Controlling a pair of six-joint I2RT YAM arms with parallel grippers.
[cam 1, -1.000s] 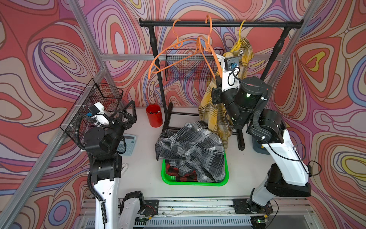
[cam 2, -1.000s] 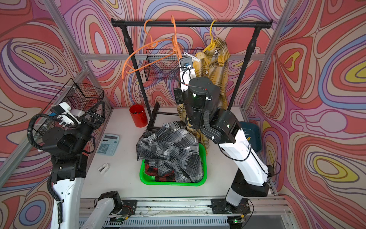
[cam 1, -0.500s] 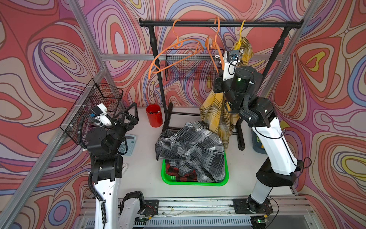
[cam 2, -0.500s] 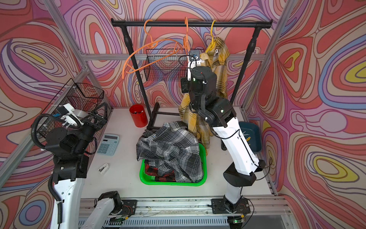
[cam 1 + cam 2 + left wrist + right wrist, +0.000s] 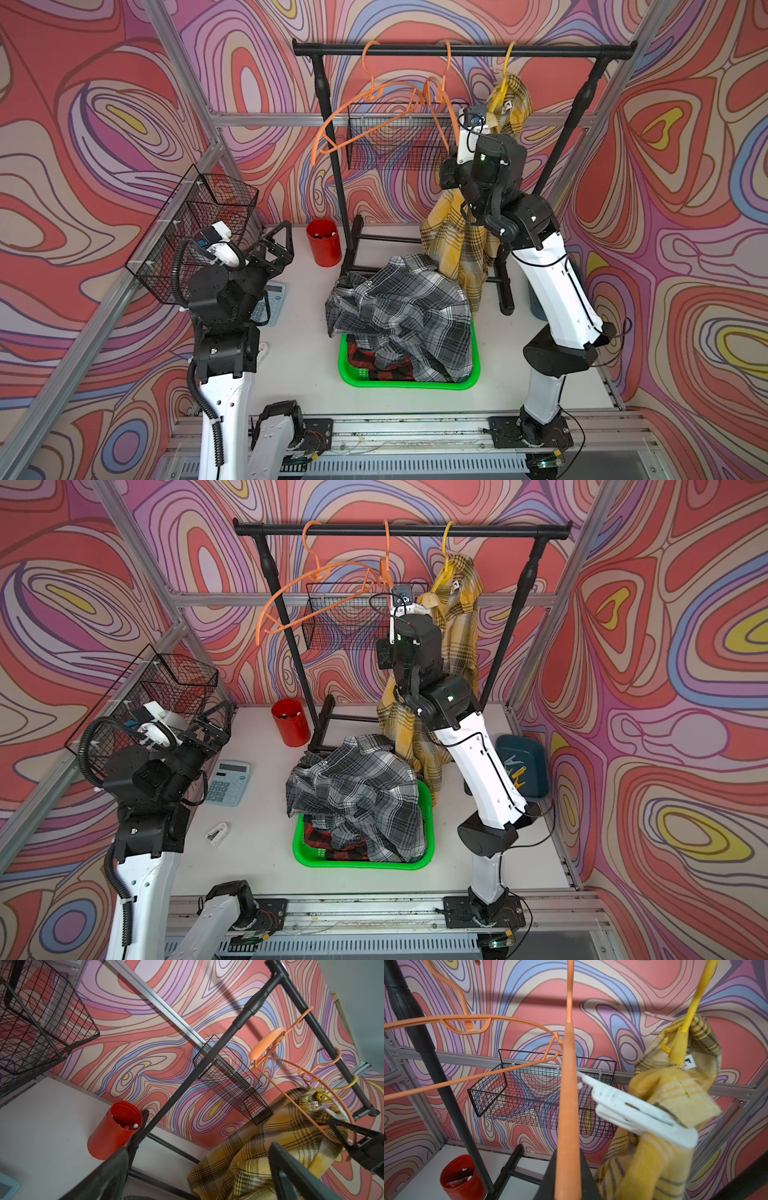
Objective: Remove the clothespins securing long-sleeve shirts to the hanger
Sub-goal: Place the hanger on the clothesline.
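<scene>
Orange hanger (image 5: 568, 1105) now before white clothespin (image 5: 639, 1113)

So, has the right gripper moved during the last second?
Yes. In a top view the right gripper has moved toward the rack's black top rail, so the gap beneath that rail looks smaller now.

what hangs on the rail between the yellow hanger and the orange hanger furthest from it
A second orange hanger, bare, hooks over the rail there. Both top views show it.
</scene>
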